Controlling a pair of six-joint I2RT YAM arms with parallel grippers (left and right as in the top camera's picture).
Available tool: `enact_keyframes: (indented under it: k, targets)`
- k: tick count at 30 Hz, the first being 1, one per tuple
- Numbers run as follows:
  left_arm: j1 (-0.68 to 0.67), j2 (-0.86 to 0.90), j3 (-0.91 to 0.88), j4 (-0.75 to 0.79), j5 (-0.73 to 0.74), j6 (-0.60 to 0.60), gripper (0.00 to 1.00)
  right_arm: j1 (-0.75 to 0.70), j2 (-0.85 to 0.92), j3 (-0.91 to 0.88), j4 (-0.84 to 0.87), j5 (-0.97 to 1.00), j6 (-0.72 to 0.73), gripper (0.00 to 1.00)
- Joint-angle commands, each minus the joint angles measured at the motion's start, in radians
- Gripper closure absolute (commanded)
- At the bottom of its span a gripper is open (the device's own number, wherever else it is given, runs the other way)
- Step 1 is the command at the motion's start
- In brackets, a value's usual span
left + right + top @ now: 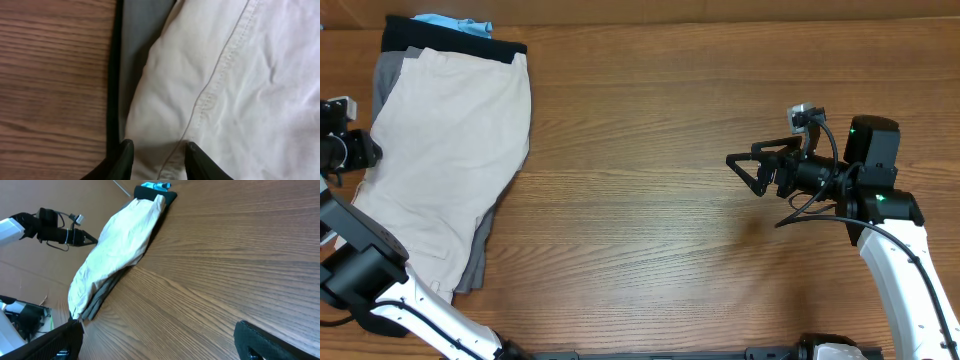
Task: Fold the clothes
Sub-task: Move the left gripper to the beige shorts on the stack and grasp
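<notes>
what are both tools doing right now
left tool: jaws either side of a beige shorts fold; grip cannot be told
right tool: open, holding nothing

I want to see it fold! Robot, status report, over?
Left gripper astride a seam of beige shorts, grip unclear. Right gripper open, far from the pile. Grey shorts stacked underneath.

I count four clothes: one light beige cotton shorts (450, 160), one grey shorts (388, 80), one black cloth (450, 42), one light-blue cloth (450, 22). One brown wooden table (650, 150). Two black claws, my left claw (157, 155) and my right claw (745, 172).
</notes>
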Motion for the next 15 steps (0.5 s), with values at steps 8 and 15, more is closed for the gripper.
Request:
enact_keyframes:
  k: [8,15]
  targets:
    - [-0.003,0.05,-0.025,0.005,0.04,-0.007,0.32,0.006,-0.002,0.024,0.017,0.002,0.003,0.0]
    - [-0.003,0.049,-0.042,0.011,0.043,-0.063,0.92,0.006,-0.002,0.024,0.037,0.002,0.003,0.0]
